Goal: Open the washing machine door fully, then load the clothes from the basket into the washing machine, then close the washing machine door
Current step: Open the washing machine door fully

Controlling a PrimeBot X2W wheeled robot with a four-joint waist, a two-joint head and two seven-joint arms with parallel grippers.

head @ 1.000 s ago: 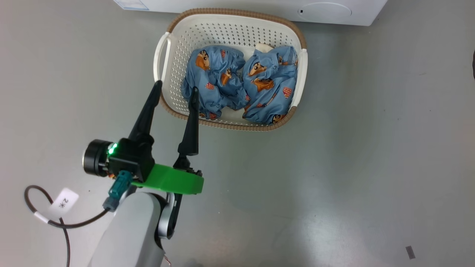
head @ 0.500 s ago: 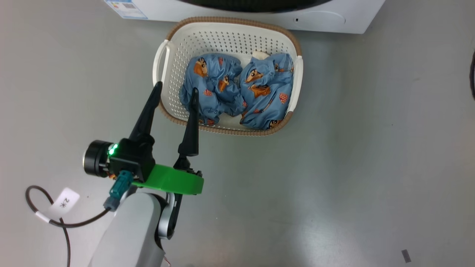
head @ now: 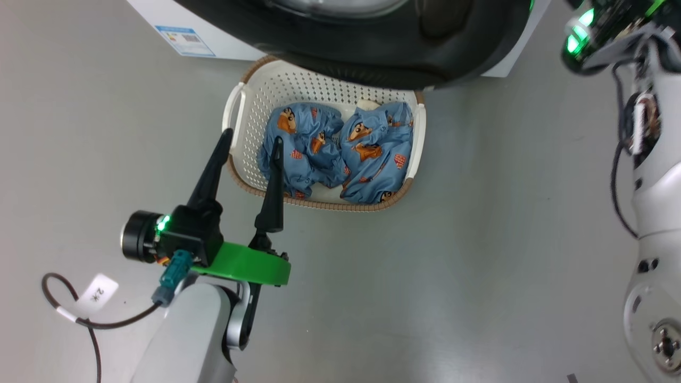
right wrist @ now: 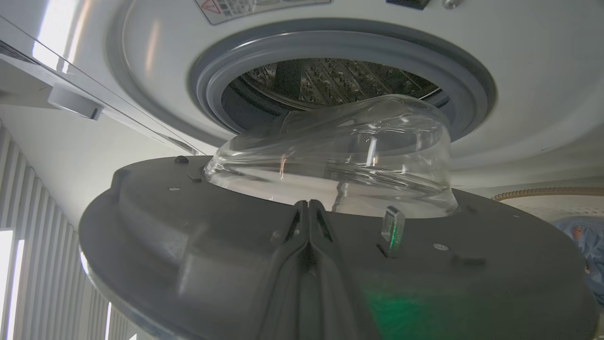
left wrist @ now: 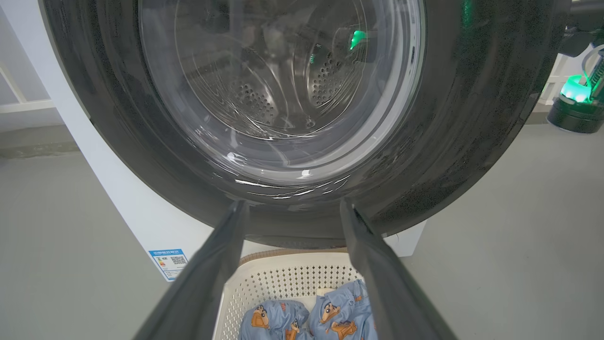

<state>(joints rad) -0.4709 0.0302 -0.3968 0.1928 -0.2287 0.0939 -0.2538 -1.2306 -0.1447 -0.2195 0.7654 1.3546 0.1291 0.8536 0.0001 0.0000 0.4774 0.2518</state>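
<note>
- Washing machine door point(right wrist: 155, 236): stands partly open from the washing machine point(right wrist: 519, 71), with the drum mouth showing behind its glass bowl.
- Clothes point(head: 340, 154): two blue bundles in the basket point(head: 250, 90), on the floor point(head: 479, 239) beneath the door.
- Right gripper point(right wrist: 309, 208): fingers pressed together, tips at the door's inner face.
- Left gripper point(head: 252, 135): fingers apart, empty, over the basket's near rim.

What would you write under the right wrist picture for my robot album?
Shut right claw at the inner face of the open washing machine door, its glass bowl bulging toward the drum.
</note>
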